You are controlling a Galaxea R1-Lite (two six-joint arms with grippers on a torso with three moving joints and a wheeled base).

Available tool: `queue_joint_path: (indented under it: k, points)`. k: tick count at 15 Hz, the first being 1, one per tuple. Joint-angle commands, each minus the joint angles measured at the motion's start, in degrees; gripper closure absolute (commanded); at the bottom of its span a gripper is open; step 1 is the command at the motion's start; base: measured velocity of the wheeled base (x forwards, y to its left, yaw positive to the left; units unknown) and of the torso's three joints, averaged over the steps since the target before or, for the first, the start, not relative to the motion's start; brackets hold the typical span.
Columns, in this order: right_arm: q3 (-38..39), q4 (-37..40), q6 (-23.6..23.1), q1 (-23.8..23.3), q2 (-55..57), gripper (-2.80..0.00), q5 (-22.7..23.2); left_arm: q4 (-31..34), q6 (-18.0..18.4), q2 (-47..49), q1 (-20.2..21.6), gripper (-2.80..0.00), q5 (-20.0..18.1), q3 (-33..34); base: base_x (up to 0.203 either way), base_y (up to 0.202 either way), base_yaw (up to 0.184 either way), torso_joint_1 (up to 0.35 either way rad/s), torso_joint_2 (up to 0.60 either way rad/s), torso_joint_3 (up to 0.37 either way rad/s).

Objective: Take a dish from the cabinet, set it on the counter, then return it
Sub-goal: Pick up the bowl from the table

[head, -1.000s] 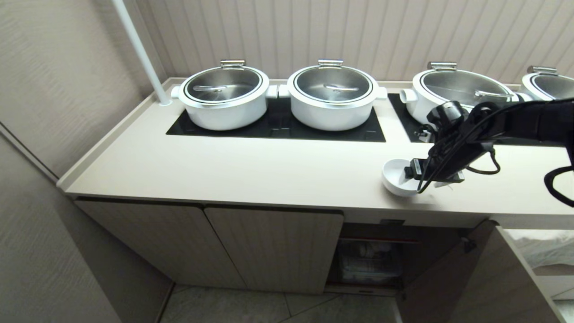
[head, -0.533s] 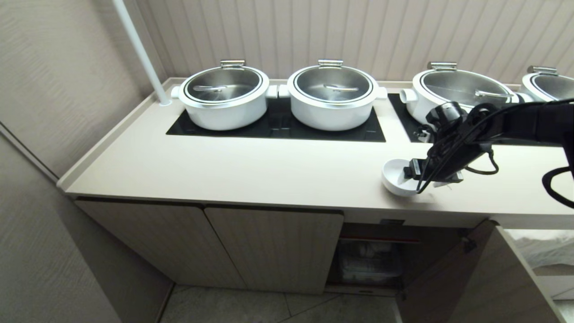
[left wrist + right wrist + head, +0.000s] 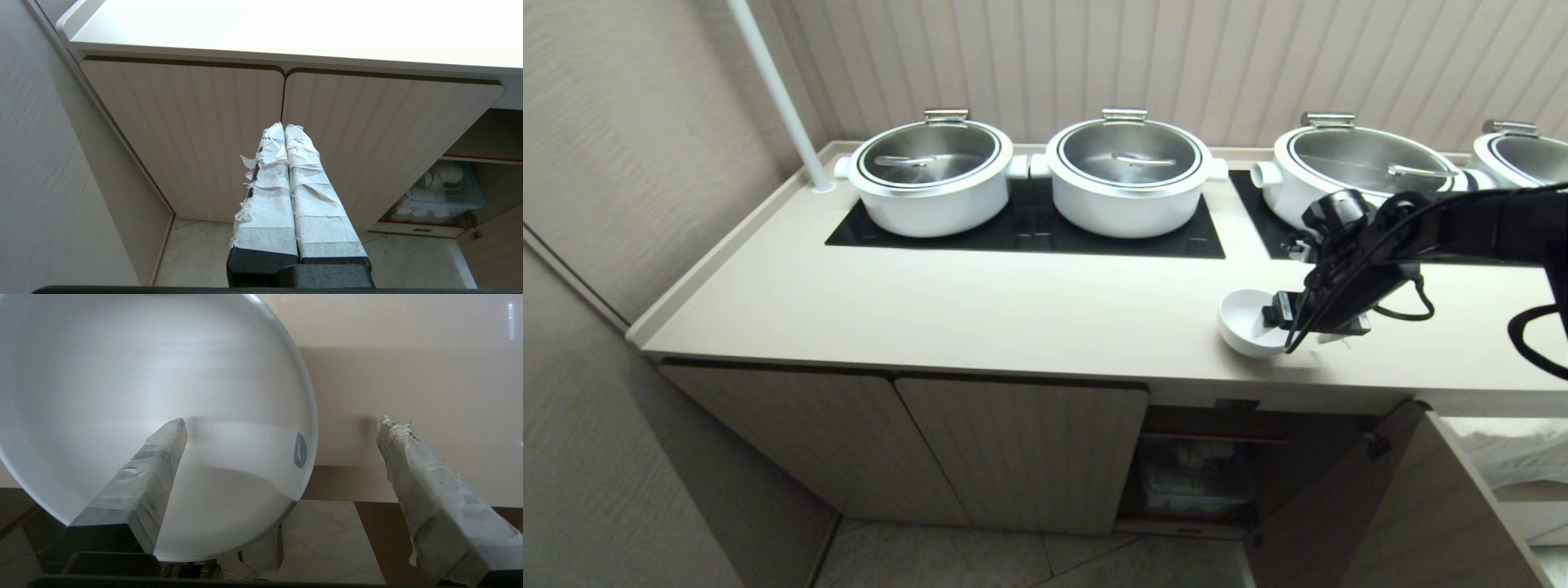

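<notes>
One dish (image 3: pixel 1245 322) sits on the counter (image 3: pixel 980 314) near its front edge, above the open cabinet (image 3: pixel 1209 469). Right gripper (image 3: pixel 282 457) jaws spread wide, straddling the rim, probably about to grip it. Left gripper (image 3: pixel 284 134) pressed together, parked by the doors.

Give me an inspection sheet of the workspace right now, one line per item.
Surface: beige counter with inset black cooktop panels.
Job's things: white dish sits on the counter near its front edge; cabinet below has its right compartment open.
Clutter: four lidded white pots at the back; a clear bin of white ware inside the cabinet.
Grippers: right gripper open, one finger inside the dish, the other outside its rim; left gripper shut, empty, low before the closed cabinet doors.
Cables: black cables looped along the right arm.
Surroundings: ribbed wall panelling, white pole, tiled floor.
</notes>
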Motion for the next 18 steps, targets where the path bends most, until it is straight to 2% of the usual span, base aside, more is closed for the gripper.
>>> queue_joint_path:
  k: [1, 12, 13, 18]
  points:
    - [-0.08, 0.22, -0.03, -0.27, 0.35, -2.8, 0.0, -0.02, -0.03, -0.02, -0.01, 0.0, 0.06, 0.05, 0.0, 0.0, 0.0, 0.0, 0.0, 0.0]
    - [0.0, -1.99, 0.25, -0.53, 1.49, -2.8, 0.16, -0.02, -0.03, -0.02, -0.01, 0.0, 0.06, -0.04, 0.0, 0.0, 0.0, 0.0, 0.0, 0.0]
    - [0.0, -2.06, 0.41, -0.53, 1.49, 0.0, 0.09, -0.02, -0.03, -0.02, -0.01, 0.0, -0.03, 0.05, 0.0, 0.0, 0.0, 0.0, 0.0, 0.0]
    - [0.0, -4.08, 4.01, -0.18, 1.67, 0.0, 0.35, -0.02, -0.03, -0.02, -0.01, 0.0, 0.06, 0.05, 0.0, 0.0, 0.0, 0.0, 0.0, 0.0]
